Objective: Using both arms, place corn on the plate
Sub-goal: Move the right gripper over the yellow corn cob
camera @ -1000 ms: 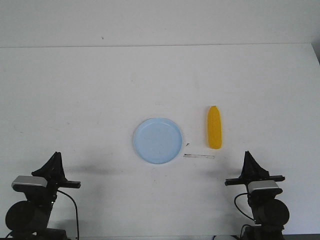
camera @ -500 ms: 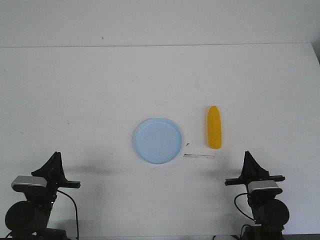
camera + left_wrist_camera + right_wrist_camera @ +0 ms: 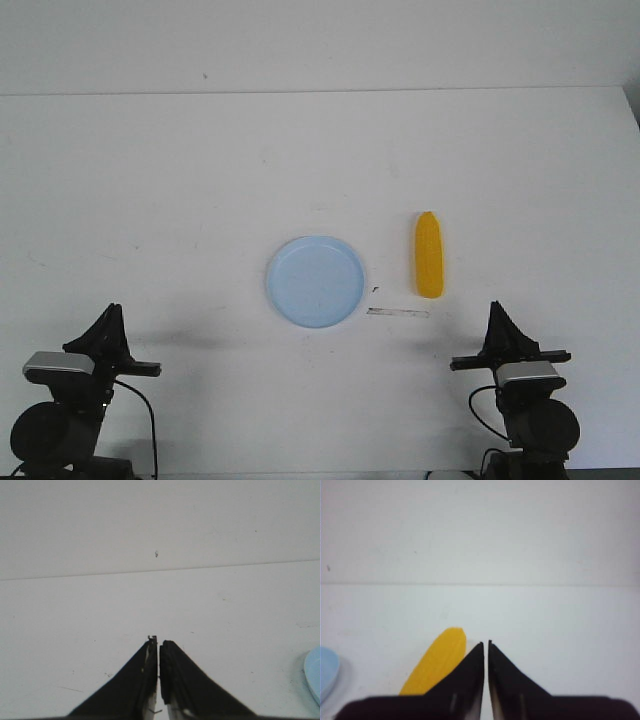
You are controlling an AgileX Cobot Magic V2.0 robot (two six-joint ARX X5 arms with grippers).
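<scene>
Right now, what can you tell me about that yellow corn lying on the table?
The corn is a smooth yellow-orange cob that looks like plastic, long, with its tapered end pointing away from the robot. It lies flat on the white table, to the right of the light blue plate with a gap between them. Nothing grips or touches it; both grippers sit back at the near edge. The right wrist view shows it too.

Corn (image 3: 436,662): near end hidden behind right gripper (image 3: 486,645) finger. Plate (image 3: 313,673): only a rim sliver, cut by frame edge beside left gripper (image 3: 158,641).
</scene>
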